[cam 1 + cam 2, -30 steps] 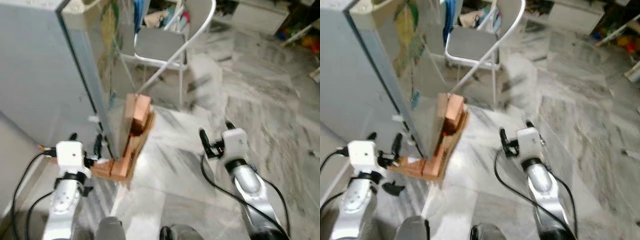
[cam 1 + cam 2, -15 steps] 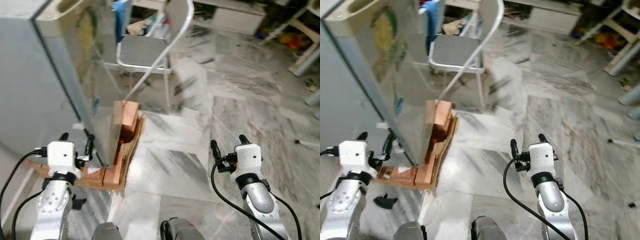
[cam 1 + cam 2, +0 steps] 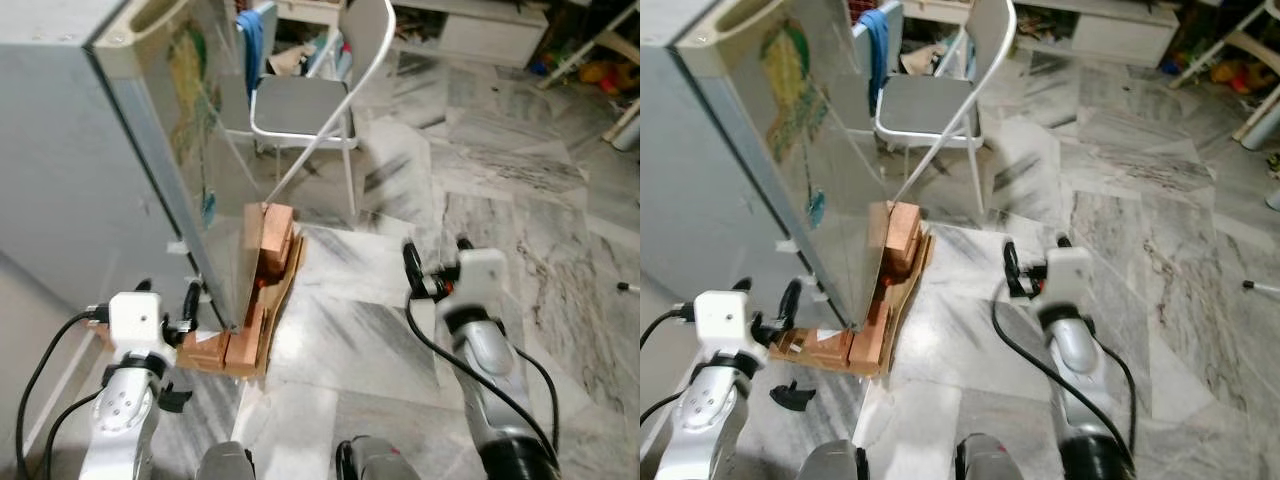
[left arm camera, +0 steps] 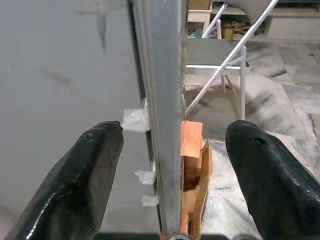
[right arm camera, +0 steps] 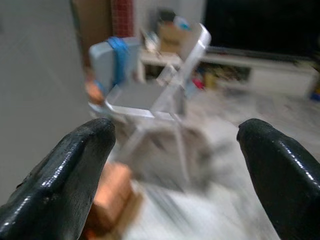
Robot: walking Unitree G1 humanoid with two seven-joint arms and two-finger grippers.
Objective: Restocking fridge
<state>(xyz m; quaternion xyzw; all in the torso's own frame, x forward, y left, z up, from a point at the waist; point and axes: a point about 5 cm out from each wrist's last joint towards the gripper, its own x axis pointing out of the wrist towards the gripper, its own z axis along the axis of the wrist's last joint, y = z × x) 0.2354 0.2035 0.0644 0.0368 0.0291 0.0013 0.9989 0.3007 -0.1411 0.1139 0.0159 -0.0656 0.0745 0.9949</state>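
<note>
Fridge (image 3: 90, 150) upright at robot's left, front edge running vertical; left gripper (image 3: 168, 312) nearer, fingers spread wide, astride that edge low down per wrist view, not yet touching; right gripper (image 3: 432, 268) spread too, well apart over marble floor (image 3: 520, 200); wooden blocks (image 3: 262, 275) at fridge foot.

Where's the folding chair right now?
In the left eye view the folding chair stands ahead, just beyond the fridge's right corner, past the wooden blocks on the marble floor.

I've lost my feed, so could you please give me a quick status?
Left gripper open, jaws astride fridge corner edge. Right gripper open, empty. Folding chair stands beyond.
</note>
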